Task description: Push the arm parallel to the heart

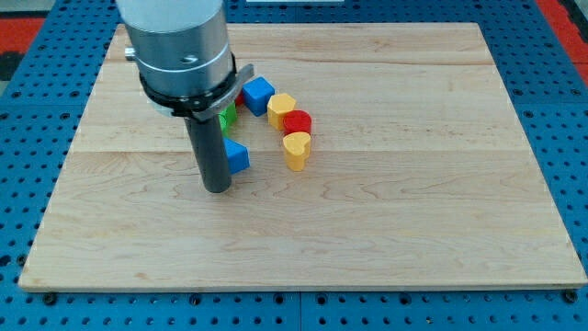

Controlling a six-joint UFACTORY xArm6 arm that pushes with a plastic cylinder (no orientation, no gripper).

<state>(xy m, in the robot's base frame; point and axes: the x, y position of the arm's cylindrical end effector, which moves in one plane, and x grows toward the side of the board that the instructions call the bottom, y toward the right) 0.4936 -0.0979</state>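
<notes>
A yellow heart block [297, 150] lies on the wooden board [386, 202] left of centre. Above it sits a red round block [298, 122], then a yellow block [281, 108] and a blue cube [258, 95], forming an arc. My tip [217, 188] rests on the board to the view's left of the heart and slightly lower. A blue block [237, 156] sits right beside the rod, touching or nearly so. A green block [227, 117] and a bit of a red one [240, 96] peek out behind the rod, mostly hidden.
The arm's grey cylindrical body [176, 41] covers the board's upper left area. A blue pegboard [551, 110] surrounds the board on all sides.
</notes>
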